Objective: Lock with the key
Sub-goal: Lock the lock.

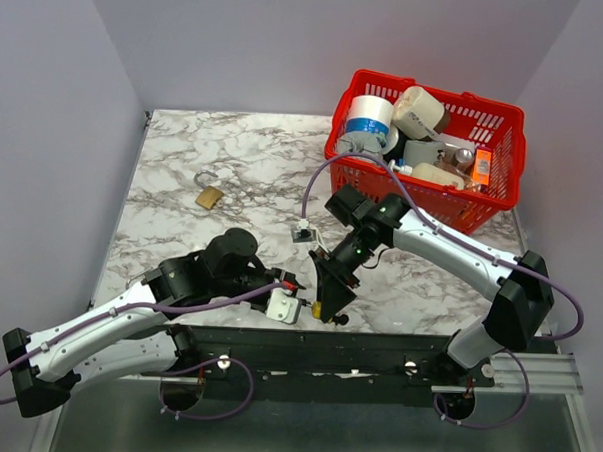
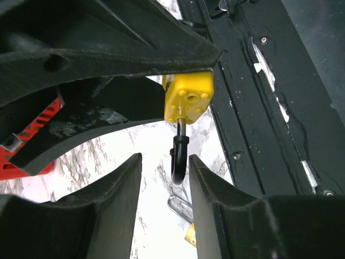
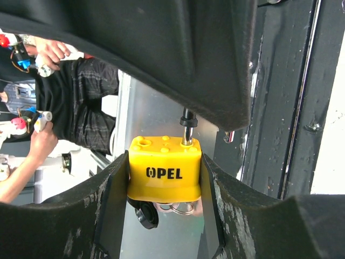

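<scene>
While right jaws clamp the yellow padlock (image 3: 163, 172), left jaws gape nearby.

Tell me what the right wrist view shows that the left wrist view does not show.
Only the right wrist view shows the OPEL lettering on the yellow padlock, a black-headed key under it, and a person behind. Only the left wrist view shows the hooked bend of the shackle between the fingers of the open left end effector, a brass padlock on the marble table, and the red basket. Both show the yellow padlock held by the right end effector.
</scene>
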